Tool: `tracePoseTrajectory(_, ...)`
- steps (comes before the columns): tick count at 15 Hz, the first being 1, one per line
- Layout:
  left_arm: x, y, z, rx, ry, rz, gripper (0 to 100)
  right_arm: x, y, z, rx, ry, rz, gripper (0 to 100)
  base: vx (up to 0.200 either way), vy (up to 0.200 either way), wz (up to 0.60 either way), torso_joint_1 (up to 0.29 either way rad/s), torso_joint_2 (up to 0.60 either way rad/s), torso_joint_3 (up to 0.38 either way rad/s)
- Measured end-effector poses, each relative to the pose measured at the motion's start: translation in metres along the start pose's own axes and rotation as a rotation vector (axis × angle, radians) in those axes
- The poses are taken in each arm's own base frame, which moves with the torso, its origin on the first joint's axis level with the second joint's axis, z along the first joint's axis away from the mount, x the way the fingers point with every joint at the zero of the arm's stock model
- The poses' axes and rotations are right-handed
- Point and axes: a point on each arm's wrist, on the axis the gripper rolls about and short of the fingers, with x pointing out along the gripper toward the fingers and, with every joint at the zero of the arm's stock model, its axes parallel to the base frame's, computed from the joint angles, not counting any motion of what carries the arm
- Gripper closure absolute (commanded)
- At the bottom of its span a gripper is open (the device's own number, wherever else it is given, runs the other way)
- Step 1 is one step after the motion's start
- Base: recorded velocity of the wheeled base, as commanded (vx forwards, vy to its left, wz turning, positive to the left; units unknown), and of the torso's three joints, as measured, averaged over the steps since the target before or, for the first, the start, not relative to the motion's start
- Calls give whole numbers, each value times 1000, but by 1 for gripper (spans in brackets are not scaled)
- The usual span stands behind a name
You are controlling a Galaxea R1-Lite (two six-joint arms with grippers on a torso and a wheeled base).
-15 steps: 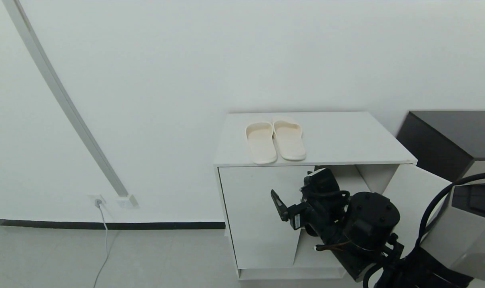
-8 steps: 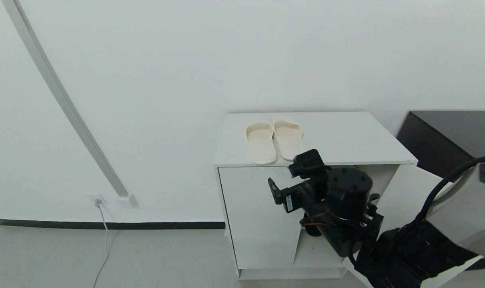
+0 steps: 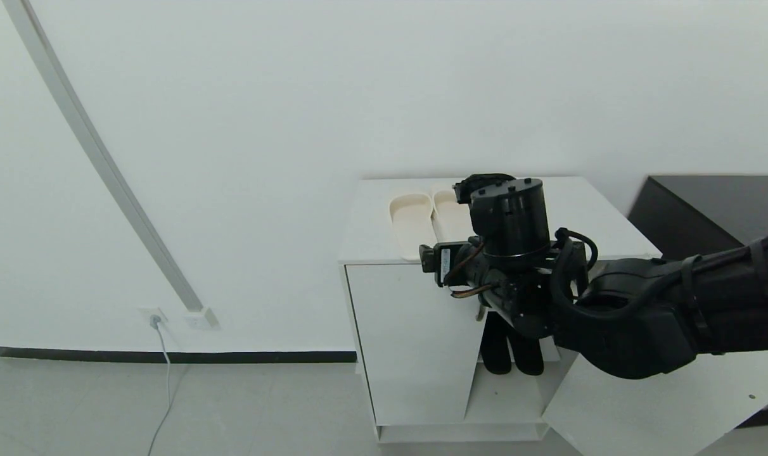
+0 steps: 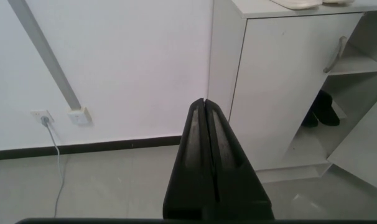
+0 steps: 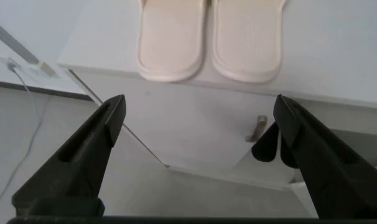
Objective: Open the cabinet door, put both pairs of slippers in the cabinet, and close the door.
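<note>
— Right end effector (image 5: 199, 106) first: how does it stand?
— Released, jaws spread wide, just off the front top edge of the cabinet (image 3: 599, 221) and touching nothing. Its arm comes in from the right, across the open compartment.
— And the left end effector (image 4: 204, 106)?
— Clenched on nothing, out over the floor to the cabinet's left.
— Edges?
— Left door (image 3: 409, 342) is shut. Right door (image 3: 644, 411) is swung out toward the robot.
— Slippers?
— Black slippers (image 4: 321, 112) lie inside, below the shelf (image 4: 353, 65). Cream slippers (image 5: 244, 37) sit side by side on top, long axes front to back, heels at the front edge.
</note>
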Motion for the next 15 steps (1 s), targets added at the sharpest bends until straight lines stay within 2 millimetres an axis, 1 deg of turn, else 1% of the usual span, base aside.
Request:
tracePoseTrajectory(2,0,0,0,0,0,0,100,0,2,2,6,-6,4,0,0,0,0,0,0,0)
tracePoseTrajectory(7,0,0,0,1,-2,-1,100,6,6,-4,9,-12,6,0,200,0,0,-1,2,4)
tracePoseTrajectory(14,0,0,0,0,-1,0,100,12,5,-17,-3,10,-3,0,200,0,0,4,4,4)
tracePoseTrajectory(15,0,0,0,0,-1,0,100,14,6,-20,0,-1,0,0,0,0,0,0,0,0)
